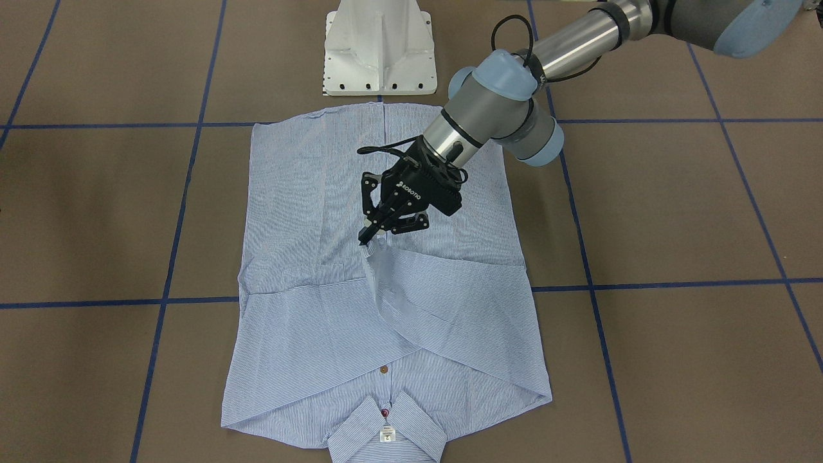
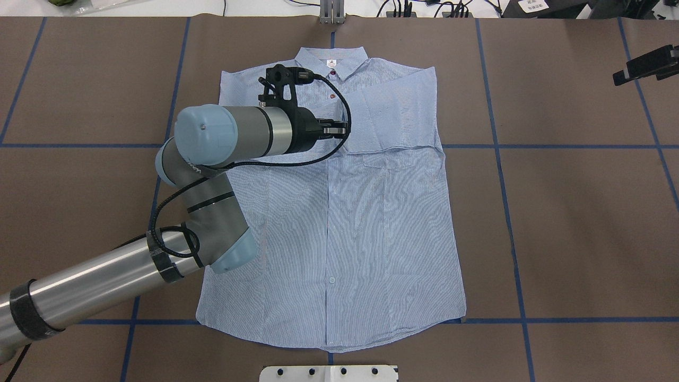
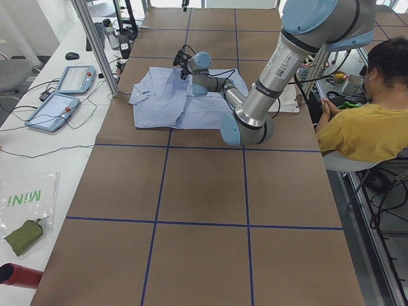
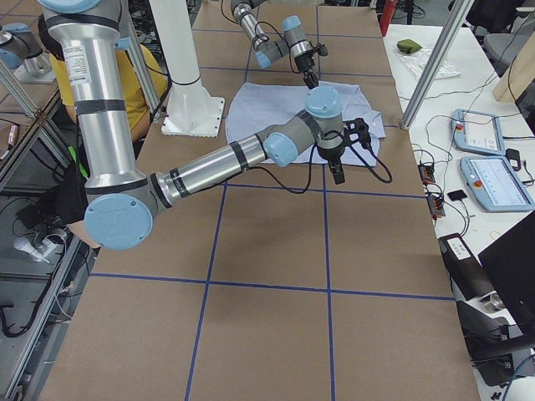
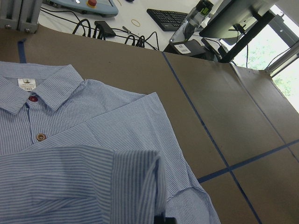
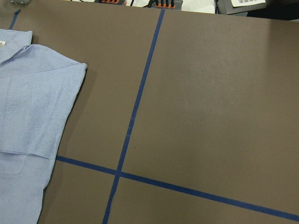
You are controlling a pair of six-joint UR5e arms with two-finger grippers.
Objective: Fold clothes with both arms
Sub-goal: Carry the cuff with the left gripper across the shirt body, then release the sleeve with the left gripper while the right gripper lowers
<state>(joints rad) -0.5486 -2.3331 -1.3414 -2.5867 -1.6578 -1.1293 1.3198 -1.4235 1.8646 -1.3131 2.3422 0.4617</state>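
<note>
**Setting.** A brown table was gridded with blue tape under even light. A white bench along one end bore pendants, a green pouch and a red cylinder. A keyboard and cables lay beyond the far edge. A window admitted daylight (foliage outside). A person in yellow sat alongside.

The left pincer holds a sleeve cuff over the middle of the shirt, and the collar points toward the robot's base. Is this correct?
Not quite. The left pincer holds the cuff over the shirt, but the collar points away from the base; the front-facing view shows it.
</note>
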